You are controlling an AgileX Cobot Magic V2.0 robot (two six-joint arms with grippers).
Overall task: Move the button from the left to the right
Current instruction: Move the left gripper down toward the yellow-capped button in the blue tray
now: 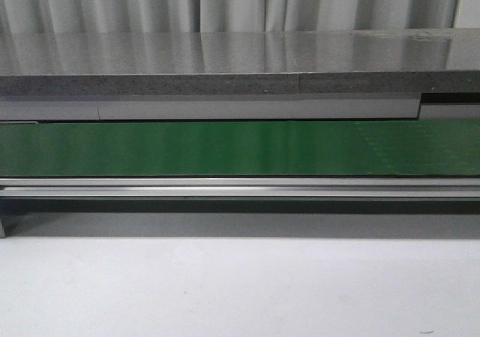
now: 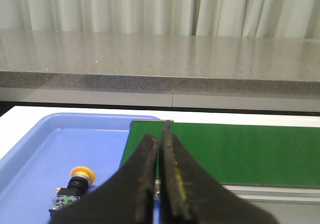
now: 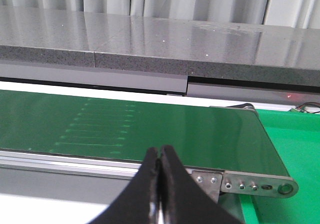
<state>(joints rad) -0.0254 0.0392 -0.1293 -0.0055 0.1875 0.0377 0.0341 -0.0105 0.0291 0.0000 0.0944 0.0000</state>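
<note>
The button lies on its side in a blue tray in the left wrist view, with a yellow-orange head, black collar and a black body with greenish markings. My left gripper is shut and empty, beside and above the tray, apart from the button. My right gripper is shut and empty, in front of the right end of the green conveyor belt. Neither gripper nor the button shows in the front view.
The green conveyor belt runs across the front view, with a metal rail before it and a grey stone counter behind. A green surface lies past the belt's right end. White tabletop lies in front.
</note>
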